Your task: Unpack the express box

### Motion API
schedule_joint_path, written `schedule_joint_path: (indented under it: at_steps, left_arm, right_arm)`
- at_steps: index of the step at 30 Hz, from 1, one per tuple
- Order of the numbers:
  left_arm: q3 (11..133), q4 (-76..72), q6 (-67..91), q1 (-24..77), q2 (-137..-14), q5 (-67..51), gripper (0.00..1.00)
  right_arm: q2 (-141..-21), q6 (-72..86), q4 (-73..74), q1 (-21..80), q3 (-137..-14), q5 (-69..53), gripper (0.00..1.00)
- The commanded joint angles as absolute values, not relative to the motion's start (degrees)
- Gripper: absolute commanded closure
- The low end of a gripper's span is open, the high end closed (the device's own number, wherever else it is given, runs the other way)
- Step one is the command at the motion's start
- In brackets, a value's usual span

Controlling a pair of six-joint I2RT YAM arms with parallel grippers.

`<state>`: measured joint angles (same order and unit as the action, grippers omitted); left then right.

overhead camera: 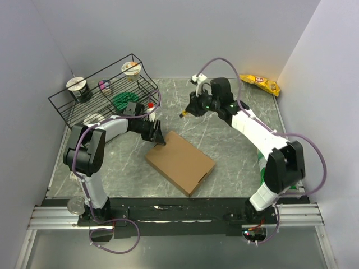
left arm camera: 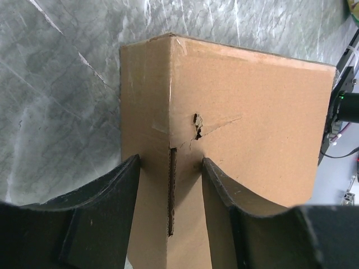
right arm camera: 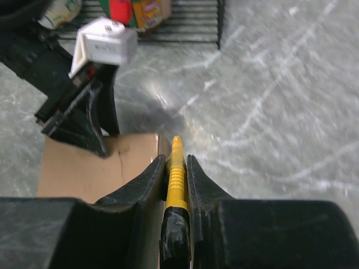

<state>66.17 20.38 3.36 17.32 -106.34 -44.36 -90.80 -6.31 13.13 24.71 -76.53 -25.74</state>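
Our left gripper (left arm camera: 171, 161), jaws half spread, straddles the express box (left arm camera: 252, 112) corner; beyond it our right gripper (right arm camera: 175, 159) clamps a yellow tool (right arm camera: 176, 179)

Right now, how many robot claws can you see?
2. The left claw straddles a corner of the brown express box in the middle of the table. The right claw hangs beyond the box, pinching a yellow tool.
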Motion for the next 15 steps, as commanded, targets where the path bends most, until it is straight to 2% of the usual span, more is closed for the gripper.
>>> schedule_joint_path:
  at_steps: [1, 15]
  left_arm:
    - [63.5, 24.4, 1.4, 16.4, -109.0, -40.7, 0.49]
    - [62.6, 23.9, 1.1, 15.7, -109.4, -40.3, 0.5]
  right_arm:
    - [-96.0, -8.5, 14.0, 26.2, -84.4, -30.1, 1.0]
    - [-98.0, -10.9, 11.6, 32.9, -80.5, -19.7, 1.0]
